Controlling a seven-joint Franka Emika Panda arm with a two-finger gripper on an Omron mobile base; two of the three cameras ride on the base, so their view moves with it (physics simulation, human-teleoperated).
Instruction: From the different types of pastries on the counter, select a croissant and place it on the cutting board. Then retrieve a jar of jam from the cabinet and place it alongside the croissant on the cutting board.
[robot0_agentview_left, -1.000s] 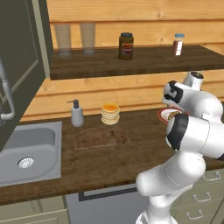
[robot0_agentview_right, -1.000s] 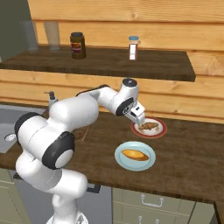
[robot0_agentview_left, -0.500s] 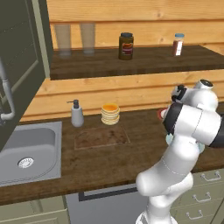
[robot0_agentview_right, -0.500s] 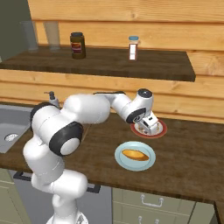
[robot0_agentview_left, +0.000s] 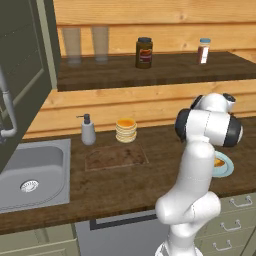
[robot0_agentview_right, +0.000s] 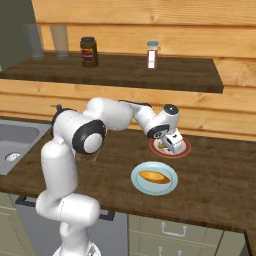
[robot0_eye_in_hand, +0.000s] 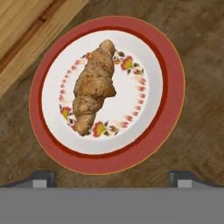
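Hand view: croissant (robot0_eye_in_hand: 93, 85) lies on a red-rimmed plate (robot0_eye_in_hand: 170, 109) with a flower-print white centre, dead ahead of the fingertips (robot0_eye_in_hand: 43, 178), which sit spread wide at the bottom corners, nothing between them — released. Croissant is brown, lumpy, tapered at both ends, angled diagonally across the plate; no contact with the fingers.

Right base view: gripper (robot0_agentview_right: 173, 144) hangs just over that plate (robot0_agentview_right: 185, 148). Nearer the robot than the fingers, a light blue plate (robot0_agentview_right: 137, 180) holds an oblong golden pastry (robot0_agentview_right: 156, 177), close beside the red one but apart. Nothing sits between fingers and croissant.

Left base view: cutting board (robot0_agentview_left: 115, 157) is well off to the gripper's left, flat, dark brown like the counter (robot0_agentview_left: 125, 185). Behind it a stack of pancakes (robot0_agentview_left: 126, 130) and a grey soap dispenser (robot0_agentview_left: 88, 130); steel sink (robot0_agentview_left: 30, 172) further left. Wooden shelf (robot0_agentview_left: 165, 70) above the fingers carries the jam jar (robot0_agentview_left: 144, 52), dark with a black lid, a small shaker (robot0_agentview_left: 203, 50) and two clear glasses (robot0_agentview_left: 86, 44). Wall is light wood planks.
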